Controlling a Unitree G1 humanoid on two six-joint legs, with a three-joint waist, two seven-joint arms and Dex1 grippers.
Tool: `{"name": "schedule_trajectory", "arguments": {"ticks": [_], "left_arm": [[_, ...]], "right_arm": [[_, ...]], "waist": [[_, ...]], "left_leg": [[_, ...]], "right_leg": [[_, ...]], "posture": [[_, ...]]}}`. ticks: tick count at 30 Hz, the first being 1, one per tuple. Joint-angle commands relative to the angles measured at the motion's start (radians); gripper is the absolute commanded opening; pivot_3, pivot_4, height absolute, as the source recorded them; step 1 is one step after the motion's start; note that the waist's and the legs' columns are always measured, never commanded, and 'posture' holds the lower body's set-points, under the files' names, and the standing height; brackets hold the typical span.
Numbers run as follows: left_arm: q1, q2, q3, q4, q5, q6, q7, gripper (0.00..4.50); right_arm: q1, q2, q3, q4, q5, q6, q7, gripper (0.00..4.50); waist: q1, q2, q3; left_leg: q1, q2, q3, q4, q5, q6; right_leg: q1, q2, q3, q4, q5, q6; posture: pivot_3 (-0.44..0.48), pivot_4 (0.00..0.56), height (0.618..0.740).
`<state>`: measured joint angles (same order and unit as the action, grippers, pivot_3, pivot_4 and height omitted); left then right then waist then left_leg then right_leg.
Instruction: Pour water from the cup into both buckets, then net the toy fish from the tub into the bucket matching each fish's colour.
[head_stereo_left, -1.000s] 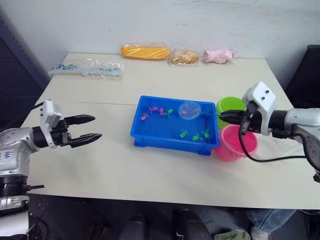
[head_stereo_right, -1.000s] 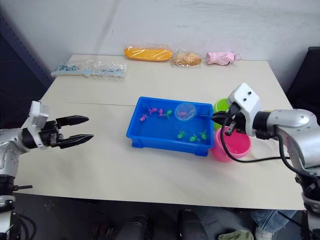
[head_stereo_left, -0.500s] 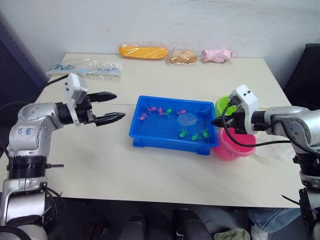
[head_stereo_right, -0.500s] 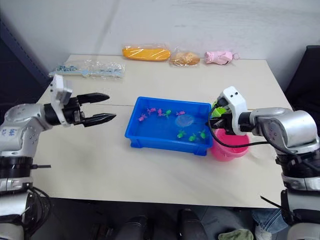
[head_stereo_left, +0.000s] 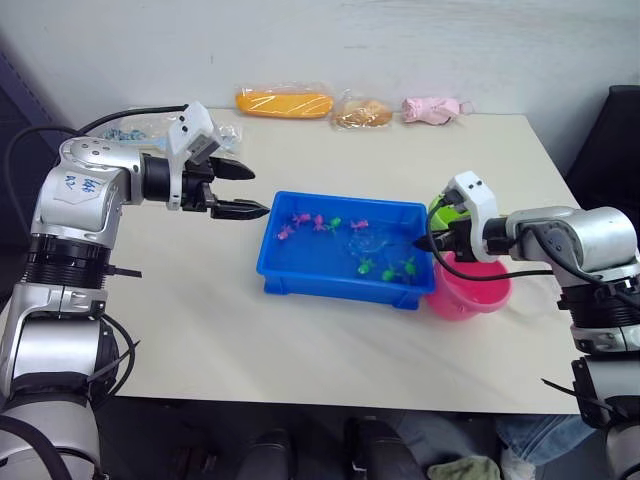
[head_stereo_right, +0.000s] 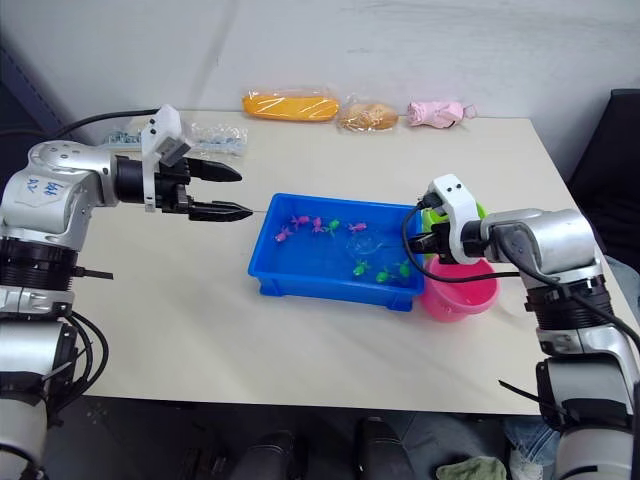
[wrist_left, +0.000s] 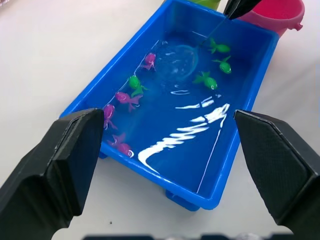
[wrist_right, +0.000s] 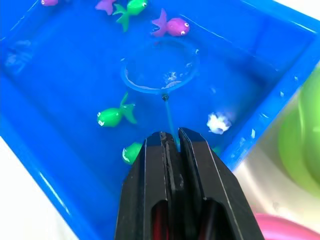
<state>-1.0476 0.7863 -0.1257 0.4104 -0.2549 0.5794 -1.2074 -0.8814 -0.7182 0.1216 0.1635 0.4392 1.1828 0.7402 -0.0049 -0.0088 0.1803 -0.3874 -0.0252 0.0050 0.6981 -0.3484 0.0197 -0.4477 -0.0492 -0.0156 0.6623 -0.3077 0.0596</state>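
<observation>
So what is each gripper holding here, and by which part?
The right gripper holds the net by the end of its handle; the left gripper holds nothing.

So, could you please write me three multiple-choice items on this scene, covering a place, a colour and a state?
1. Where is the net's hoop?
A. In the tub
B. Over the pink bucket
C. On the table

2. What colour is the tub?
A. Green
B. Pink
C. Blue

3. How is the left gripper?
A. Open, holding nothing
B. Shut on the net
C. Shut on a fish

Answers: 1 A, the hoop lies in the tub's water; 2 C, its walls are bright blue; 3 A, its fingers stand apart.
</observation>
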Motion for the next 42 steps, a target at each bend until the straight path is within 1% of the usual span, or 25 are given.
{"name": "schedule_trajectory", "arguments": {"ticks": [1, 10, 16, 20, 25, 30, 34, 38, 42], "left_arm": [[0.014, 0.028, 0.034, -0.021, 0.001, -0.007, -0.010, 4.48], [0.099, 0.052, 0.080, -0.099, -0.020, 0.033, 0.010, 4.48], [0.130, 0.052, 0.105, -0.133, -0.031, 0.049, 0.029, 4.48], [0.137, 0.052, 0.109, -0.138, -0.033, 0.050, 0.031, 4.48], [0.134, 0.042, 0.108, -0.125, -0.031, 0.040, 0.036, 4.48], [0.134, 0.028, 0.109, -0.126, -0.037, 0.035, 0.037, 4.48], [0.139, 0.019, 0.117, -0.138, -0.055, 0.020, 0.017, 4.48], [0.167, -0.008, 0.141, -0.188, -0.113, -0.003, -0.016, 4.48], [0.171, -0.041, 0.151, -0.193, -0.130, -0.013, -0.001, 4.48]], "right_arm": [[-0.021, 0.020, -0.006, 0.013, -0.031, -0.047, -0.012, 0.00], [0.007, 0.097, -0.061, 0.057, -0.083, -0.187, -0.069, 0.00], [0.082, 0.120, -0.105, -0.013, -0.063, -0.249, -0.068, 0.00], [0.129, 0.112, -0.135, -0.076, -0.048, -0.236, -0.065, 0.00], [0.197, 0.112, -0.205, -0.166, -0.003, -0.242, -0.051, 0.00], [0.258, 0.092, -0.247, -0.247, 0.033, -0.238, -0.027, 0.00], [0.294, 0.054, -0.283, -0.320, 0.071, -0.213, -0.012, 0.00], [0.391, -0.014, -0.331, -0.453, 0.105, -0.246, 0.026, 0.00], [0.472, -0.034, -0.393, -0.538, 0.156, -0.232, 0.024, 0.00]], "waist": [[0.001, 0.000, 0.000], [0.000, 0.000, 0.000], [0.000, 0.000, 0.000], [0.001, 0.000, 0.000], [0.001, 0.000, 0.000], [0.002, 0.000, 0.000], [0.002, 0.000, 0.000], [0.005, 0.000, 0.000], [0.007, 0.000, 0.000]], "left_leg": [[0.000, 0.000, 0.000, 0.000, 0.000, 0.000], [0.000, 0.000, 0.000, 0.000, 0.000, 0.000], [-0.001, 0.000, 0.000, 0.000, 0.000, 0.000], [0.000, 0.000, 0.000, 0.001, 0.000, 0.000], [0.000, 0.000, 0.000, 0.001, 0.000, 0.000], [0.000, 0.000, 0.000, 0.001, 0.000, 0.000], [0.000, 0.000, 0.000, 0.001, 0.000, 0.000], [0.000, 0.000, 0.000, 0.000, 0.000, 0.000], [0.000, 0.000, 0.000, 0.001, 0.000, 0.000]], "right_leg": [[0.000, 0.000, 0.000, 0.000, 0.000, 0.000], [0.000, 0.000, 0.000, 0.000, 0.000, 0.000], [0.000, 0.000, 0.000, 0.000, 0.000, 0.000], [0.000, 0.000, 0.000, 0.001, 0.000, 0.000], [0.000, 0.000, 0.000, 0.001, 0.000, 0.000], [0.000, 0.000, 0.000, 0.001, 0.000, 0.000], [0.000, 0.000, 0.000, 0.001, 0.000, 0.000], [0.000, 0.000, 0.000, 0.000, 0.000, 0.000], [0.001, 0.000, 0.000, 0.000, 0.000, 0.000]], "posture": [[0.000, 0.150, 0.740], [0.000, 0.150, 0.740], [0.000, 0.150, 0.740], [0.000, 0.150, 0.740], [0.000, 0.150, 0.740], [0.000, 0.150, 0.740], [0.000, 0.150, 0.740], [0.000, 0.150, 0.740], [0.000, 0.150, 0.740]]}}
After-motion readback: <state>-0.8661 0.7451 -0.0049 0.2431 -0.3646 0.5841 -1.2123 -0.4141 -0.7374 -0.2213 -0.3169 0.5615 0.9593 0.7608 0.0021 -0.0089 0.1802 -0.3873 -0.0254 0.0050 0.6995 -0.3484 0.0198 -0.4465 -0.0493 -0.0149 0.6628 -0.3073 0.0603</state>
